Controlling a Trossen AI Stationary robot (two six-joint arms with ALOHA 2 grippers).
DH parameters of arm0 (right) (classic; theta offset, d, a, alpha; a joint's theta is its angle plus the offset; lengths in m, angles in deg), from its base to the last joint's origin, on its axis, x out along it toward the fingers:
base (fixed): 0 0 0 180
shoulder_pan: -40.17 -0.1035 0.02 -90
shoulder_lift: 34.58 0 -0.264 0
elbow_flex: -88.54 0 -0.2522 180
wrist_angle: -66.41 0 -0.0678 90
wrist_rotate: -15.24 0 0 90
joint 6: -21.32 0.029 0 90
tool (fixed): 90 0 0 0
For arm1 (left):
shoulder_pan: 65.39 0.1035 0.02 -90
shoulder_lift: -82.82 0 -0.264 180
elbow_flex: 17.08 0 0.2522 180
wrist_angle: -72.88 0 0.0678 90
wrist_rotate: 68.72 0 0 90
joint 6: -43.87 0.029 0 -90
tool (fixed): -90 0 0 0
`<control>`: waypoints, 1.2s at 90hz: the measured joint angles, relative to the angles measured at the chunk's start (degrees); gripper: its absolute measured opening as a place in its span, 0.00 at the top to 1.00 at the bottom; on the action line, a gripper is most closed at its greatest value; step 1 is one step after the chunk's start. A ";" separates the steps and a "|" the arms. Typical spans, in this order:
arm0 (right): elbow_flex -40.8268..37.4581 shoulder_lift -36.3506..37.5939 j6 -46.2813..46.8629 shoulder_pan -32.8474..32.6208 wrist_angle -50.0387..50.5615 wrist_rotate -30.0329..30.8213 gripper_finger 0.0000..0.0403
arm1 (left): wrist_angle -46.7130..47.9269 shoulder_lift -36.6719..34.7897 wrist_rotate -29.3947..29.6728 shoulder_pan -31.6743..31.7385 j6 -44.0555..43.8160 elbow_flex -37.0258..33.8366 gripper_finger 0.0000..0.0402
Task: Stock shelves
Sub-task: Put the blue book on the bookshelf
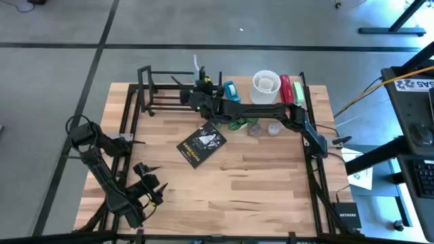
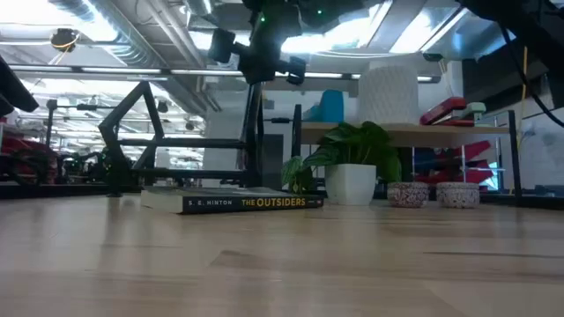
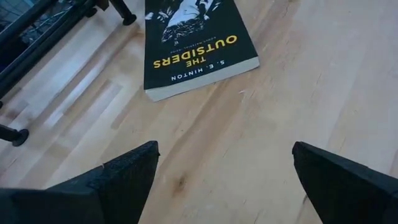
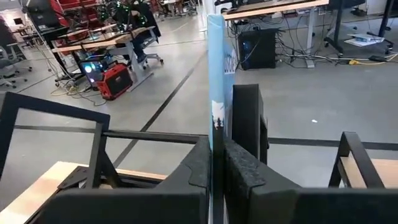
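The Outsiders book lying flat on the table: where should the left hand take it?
The book lies flat, cover up, so pinch a free edge from above. The top edge faces the open left hand, with bare table around it. Sliding a finger under will probably be the hard part.

The black paperback book (image 2: 231, 202) lying flat on the tabletop read "S. E. HINTON" and "THE OUTSIDERS" along its spine in the low view. The left wrist view showed the same words on its cover (image 3: 196, 43): "THE OUTSIDERS" in yellow, "S. E. HINTON" in white below. A small black box (image 1: 346, 215) at the table's right edge bore "NETGEAR".
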 joint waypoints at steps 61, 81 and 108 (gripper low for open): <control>0.00 0.00 3.16 3.27 -0.15 -7.01 0.95 | 0.00 0.00 0.00 0.00 -0.22 0.00 0.13; 0.00 0.00 3.06 3.27 -0.24 -6.99 0.93 | -0.01 0.00 0.00 0.00 -0.22 0.00 0.13; -0.02 0.00 2.97 3.27 -0.31 -6.91 0.92 | -0.07 0.00 -0.01 0.00 -0.22 0.00 0.13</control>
